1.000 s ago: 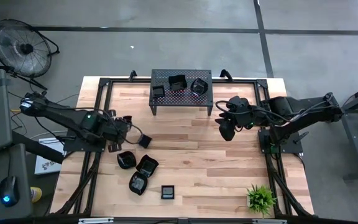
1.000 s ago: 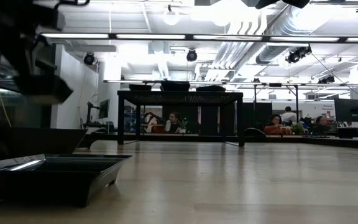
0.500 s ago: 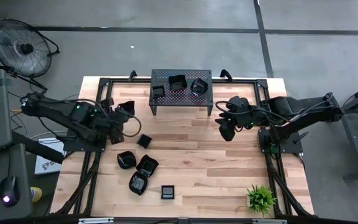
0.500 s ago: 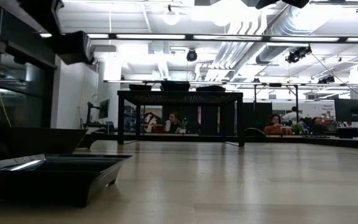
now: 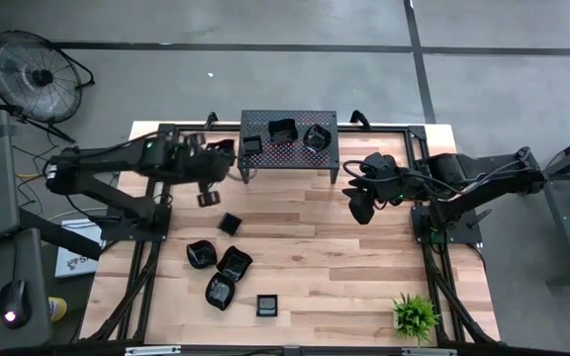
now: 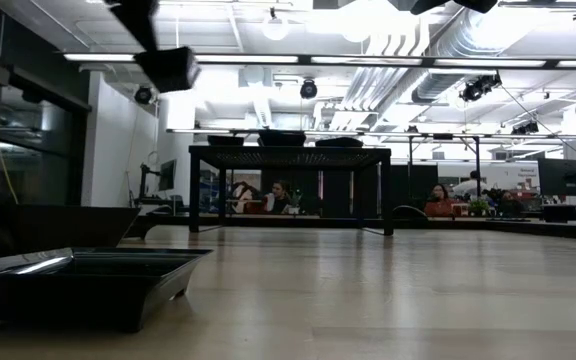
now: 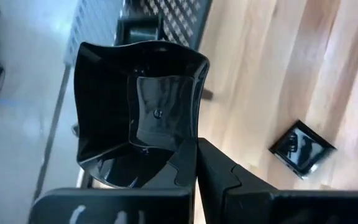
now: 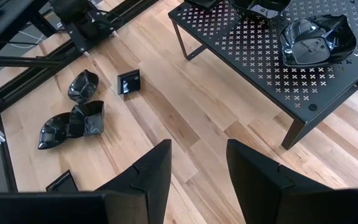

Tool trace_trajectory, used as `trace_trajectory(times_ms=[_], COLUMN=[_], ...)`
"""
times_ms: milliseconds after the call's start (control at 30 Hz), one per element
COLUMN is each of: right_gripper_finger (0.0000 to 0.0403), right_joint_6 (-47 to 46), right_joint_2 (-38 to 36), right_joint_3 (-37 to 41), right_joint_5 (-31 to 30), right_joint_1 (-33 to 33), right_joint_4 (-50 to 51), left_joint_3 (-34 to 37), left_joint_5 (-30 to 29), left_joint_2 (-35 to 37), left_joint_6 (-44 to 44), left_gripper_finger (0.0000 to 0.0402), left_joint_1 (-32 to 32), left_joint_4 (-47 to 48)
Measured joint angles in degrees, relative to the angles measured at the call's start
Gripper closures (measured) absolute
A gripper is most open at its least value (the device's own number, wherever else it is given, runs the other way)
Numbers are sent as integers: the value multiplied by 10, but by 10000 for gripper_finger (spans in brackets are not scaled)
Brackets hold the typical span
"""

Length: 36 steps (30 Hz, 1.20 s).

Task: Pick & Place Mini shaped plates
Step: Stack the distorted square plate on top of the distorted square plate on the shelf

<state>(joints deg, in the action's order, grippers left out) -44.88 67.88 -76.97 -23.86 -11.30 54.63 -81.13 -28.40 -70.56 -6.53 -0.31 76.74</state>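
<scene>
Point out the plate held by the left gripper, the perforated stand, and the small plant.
held plate (image 7: 138,112): left wrist view, on its inner floor.
perforated stand (image 5: 287,153): high view, on bare perforated top near the front edge.
small plant (image 5: 415,314): high view, on the green leaves.

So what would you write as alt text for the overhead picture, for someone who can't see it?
Seen from above, the left gripper carries a small black plate above a wooden table, near a perforated black stand already holding three plates. The right gripper waits open to the stand's right. Five more plates lie on the table's left half, and a small green plant stands in one corner.
</scene>
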Motion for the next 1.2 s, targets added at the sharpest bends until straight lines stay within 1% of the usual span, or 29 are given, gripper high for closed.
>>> trace_trajectory(times_ms=[133,367,533,733,900,1033,1200], right_gripper_finger=[253,253,253,253,253,253,253], right_joint_6=[0,0,0,4,4,4,4], right_joint_2=[0,0,0,0,0,0,0], right_joint_3=[0,0,0,0,0,0,0], right_joint_5=[0,0,0,0,0,0,0], right_joint_1=[0,0,0,0,0,0,0], right_joint_4=[0,0,0,0,0,0,1], left_joint_3=[-40,-75,-75,-75,-75,-75,-75], left_joint_5=[22,59,85,115,113,109,83], left_joint_2=[-40,-102,-137,-176,-200,-205,-205], left_joint_6=[72,148,183,203,215,227,229], left_gripper_finger=[401,401,401,401,401,401,401], left_joint_1=[47,104,133,159,162,162,163], left_joint_4=[-38,-105,-181,-254,-287,-308,-345])
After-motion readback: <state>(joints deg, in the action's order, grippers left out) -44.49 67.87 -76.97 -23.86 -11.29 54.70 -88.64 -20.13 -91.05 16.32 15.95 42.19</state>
